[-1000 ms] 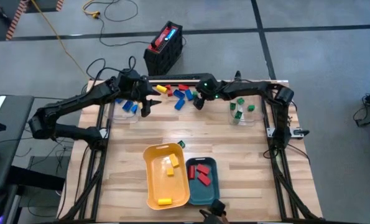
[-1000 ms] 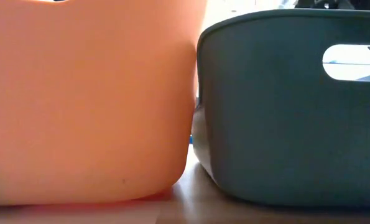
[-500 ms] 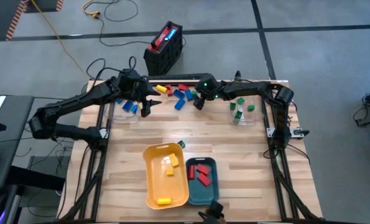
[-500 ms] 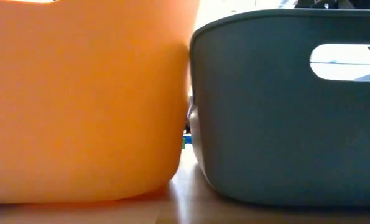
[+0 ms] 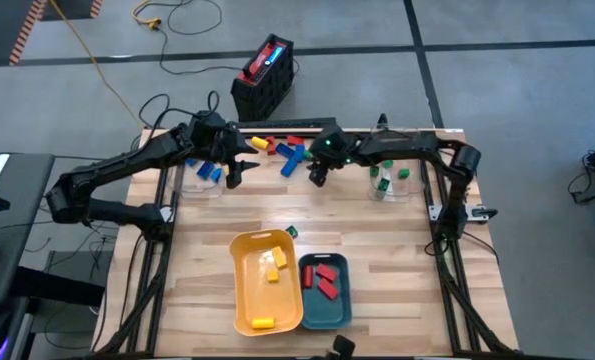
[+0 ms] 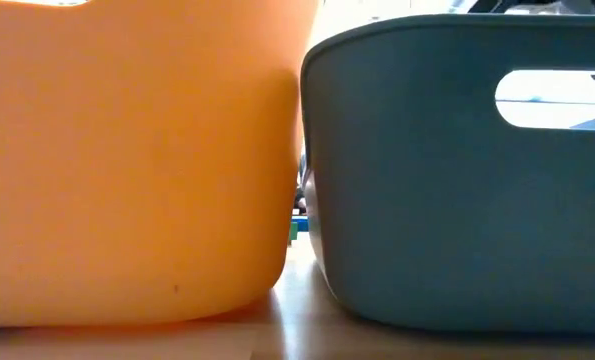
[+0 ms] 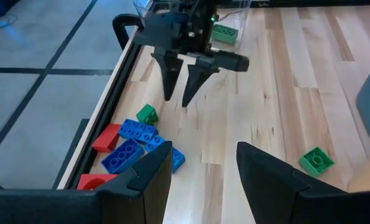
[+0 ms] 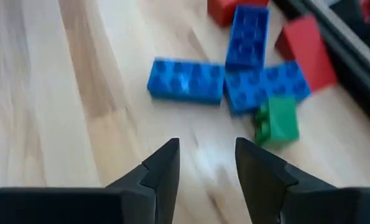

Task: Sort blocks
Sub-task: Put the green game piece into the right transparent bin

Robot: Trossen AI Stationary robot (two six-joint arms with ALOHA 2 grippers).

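No writing can be read. The right gripper (image 8: 206,168) hangs with its fingers apart and empty, just above the bare table by three blue blocks (image 8: 186,80) (the long one lies sideways) and one green block (image 8: 277,120). The left gripper (image 7: 197,174) also stands apart, holding nothing.

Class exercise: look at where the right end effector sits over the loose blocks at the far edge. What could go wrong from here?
1. The green block touches a blue block; closing the right end effector there might drag both.
2. The blocks lie by the table edge; a nudge could push one off.
3. The left end effector hovers close, so the arms might collide.
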